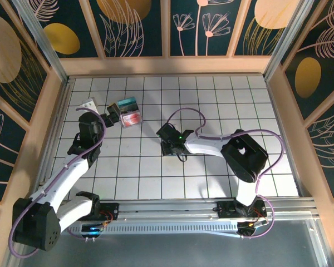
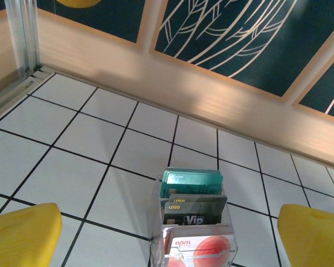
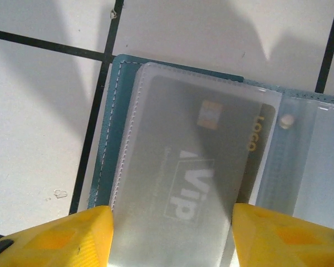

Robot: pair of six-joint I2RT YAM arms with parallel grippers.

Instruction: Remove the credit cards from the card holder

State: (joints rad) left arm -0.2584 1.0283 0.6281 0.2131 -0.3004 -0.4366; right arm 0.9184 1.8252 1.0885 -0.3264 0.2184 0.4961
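The card holder (image 3: 107, 139) lies open on the white tiles, a blue-teal stitched cover with clear plastic sleeves inside. A grey credit card (image 3: 183, 167) marked "VIP" sits in the near sleeve. My right gripper (image 3: 172, 236) straddles that sleeve, its yellow fingers (image 3: 61, 239) pressed against both long edges of the card. In the top view the right gripper (image 1: 170, 146) points down near the table's middle and covers the holder. My left gripper (image 1: 112, 114) is wide open at the back left with nothing between its fingers (image 2: 22, 236).
A clear acrylic stand (image 2: 156, 222) with teal, dark "VIP" and red-pink cards stands right in front of the left gripper (image 2: 170, 225); from above the stand (image 1: 129, 112) is at the back left. A small white item (image 1: 88, 104) lies beside it. Wooden walls (image 1: 167, 65) ring the table.
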